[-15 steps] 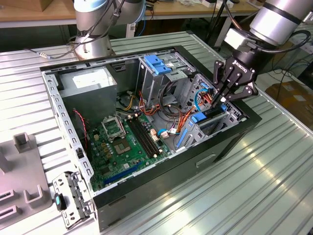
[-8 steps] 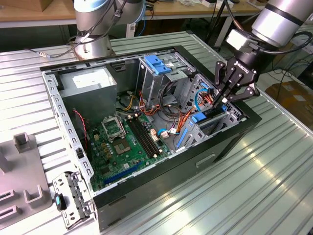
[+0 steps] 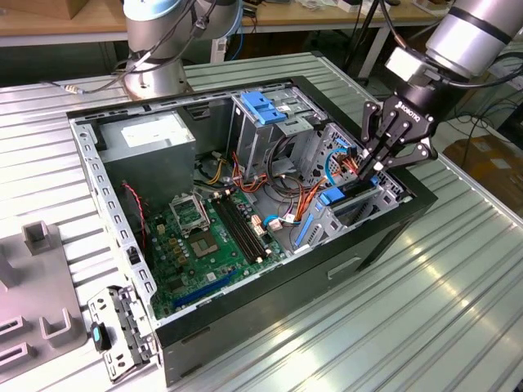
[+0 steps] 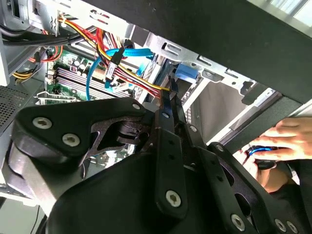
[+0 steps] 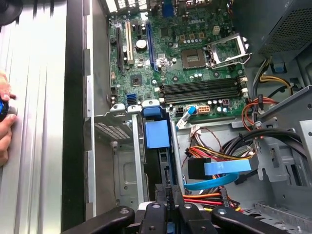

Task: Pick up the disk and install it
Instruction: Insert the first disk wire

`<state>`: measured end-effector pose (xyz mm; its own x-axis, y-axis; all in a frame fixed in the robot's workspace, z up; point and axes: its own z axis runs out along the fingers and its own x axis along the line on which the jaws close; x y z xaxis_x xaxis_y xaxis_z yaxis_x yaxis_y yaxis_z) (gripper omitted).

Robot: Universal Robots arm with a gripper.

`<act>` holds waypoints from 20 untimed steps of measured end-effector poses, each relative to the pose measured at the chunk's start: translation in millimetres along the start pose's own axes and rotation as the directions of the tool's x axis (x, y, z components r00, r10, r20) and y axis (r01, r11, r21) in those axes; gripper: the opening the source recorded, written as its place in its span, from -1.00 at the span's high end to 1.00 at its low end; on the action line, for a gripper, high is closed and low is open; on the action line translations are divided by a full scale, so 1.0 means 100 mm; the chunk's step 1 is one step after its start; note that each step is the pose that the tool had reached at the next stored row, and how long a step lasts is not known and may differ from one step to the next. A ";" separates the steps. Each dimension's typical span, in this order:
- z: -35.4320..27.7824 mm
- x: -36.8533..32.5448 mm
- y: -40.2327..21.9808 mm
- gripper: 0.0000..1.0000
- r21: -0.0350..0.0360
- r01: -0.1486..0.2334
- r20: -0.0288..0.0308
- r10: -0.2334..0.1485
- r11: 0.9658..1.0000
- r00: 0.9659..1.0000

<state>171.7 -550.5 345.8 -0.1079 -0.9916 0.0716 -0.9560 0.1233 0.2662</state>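
Note:
The disk (image 3: pixel 347 196) stands on edge in the drive bay at the case corner on the exterior view's right, its blue carrier tab (image 5: pixel 157 134) toward the motherboard. In the first wrist view its dark edge runs from that tab down to my gripper (image 5: pixel 168 192). My gripper (image 3: pixel 364 173) hangs just above the bay, fingers drawn together to a narrow point, tips at the disk's upper edge. In the second wrist view the gripper (image 4: pixel 170 90) is shut, just short of the blue tab (image 4: pixel 185 73).
The open computer case (image 3: pixel 392 237) lies on a ribbed metal table. A blue-handled bracket (image 3: pixel 263 106) tops the grey drive cage. Loose cables (image 3: pixel 302 200) crowd the bay; the motherboard (image 3: pixel 204 233) lies beside it. A person's hand (image 4: pixel 282 141) rests outside the case wall.

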 end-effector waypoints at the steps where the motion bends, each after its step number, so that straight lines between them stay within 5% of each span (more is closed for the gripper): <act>1: 0.003 0.001 0.006 0.68 0.000 0.000 0.001 0.000 1.000 1.000; 5: 0.017 0.007 0.059 0.68 0.000 0.004 -0.001 -0.004 1.000 1.000; 15: 0.021 -0.017 0.063 0.68 0.000 0.011 -0.003 -0.011 1.000 1.000; 20: 0.029 -0.014 0.058 0.68 -0.007 -0.008 0.002 0.008 1.000 1.000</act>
<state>165.5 -548.5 344.4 -0.1161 -0.9906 0.0719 -0.9532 0.1315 0.2722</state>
